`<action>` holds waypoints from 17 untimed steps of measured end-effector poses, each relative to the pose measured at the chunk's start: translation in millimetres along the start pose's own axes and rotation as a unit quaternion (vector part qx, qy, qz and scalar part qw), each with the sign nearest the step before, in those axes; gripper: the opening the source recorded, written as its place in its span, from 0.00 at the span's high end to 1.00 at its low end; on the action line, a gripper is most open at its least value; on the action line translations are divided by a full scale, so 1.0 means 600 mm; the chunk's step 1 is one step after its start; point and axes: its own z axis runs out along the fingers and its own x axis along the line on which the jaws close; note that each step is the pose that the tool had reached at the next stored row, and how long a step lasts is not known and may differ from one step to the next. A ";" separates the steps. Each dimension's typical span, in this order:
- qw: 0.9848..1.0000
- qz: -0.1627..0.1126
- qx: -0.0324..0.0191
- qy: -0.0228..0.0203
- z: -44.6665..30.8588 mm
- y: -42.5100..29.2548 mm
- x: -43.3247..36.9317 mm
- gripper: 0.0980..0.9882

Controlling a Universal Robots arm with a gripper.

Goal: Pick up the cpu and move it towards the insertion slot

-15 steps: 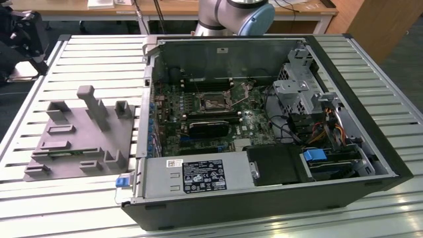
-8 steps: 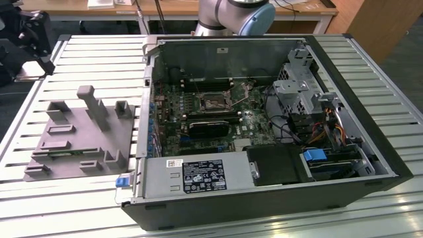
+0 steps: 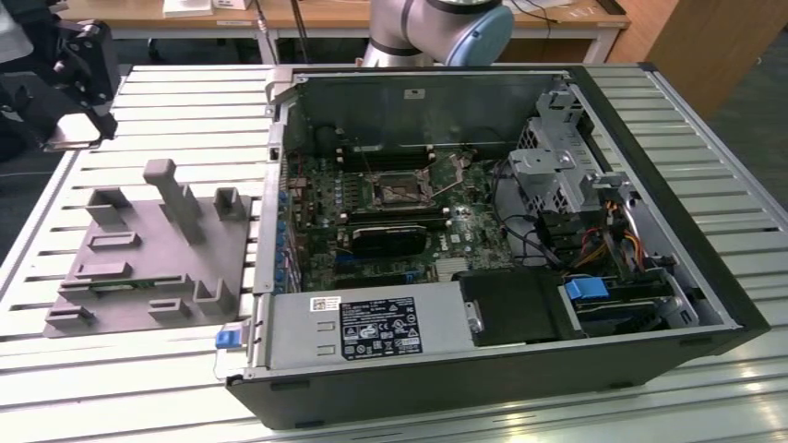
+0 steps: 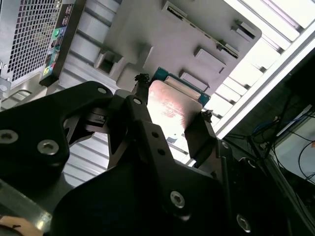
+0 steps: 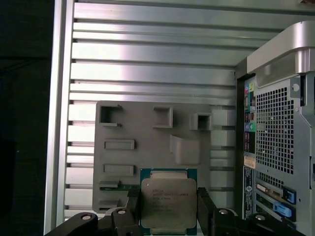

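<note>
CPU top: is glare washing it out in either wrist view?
In the second wrist view the cpu carries a pale reddish sheen, while the table slats beyond it blow out white; in the first wrist view its top is evenly lit, with bright bands on the slats.

A bench (image 3: pixel 148 369) of ribbed aluminium slats spreads across the exterior view, with glare brightest on the slats at seven o'clock. Beyond it, at twelve o'clock, stands a wooden desk (image 3: pixel 332 14) on white legs. At two o'clock a brown wooden cabinet (image 3: pixel 714 46) rises over dark floor (image 3: pixel 758 129).
</note>
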 end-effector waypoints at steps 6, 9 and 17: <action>1.000 0.000 0.000 0.000 0.001 0.000 -0.015 0.50; 1.000 0.000 0.000 0.000 0.001 0.000 -0.024 0.50; 1.000 0.000 0.000 0.000 0.002 -0.001 -0.053 0.50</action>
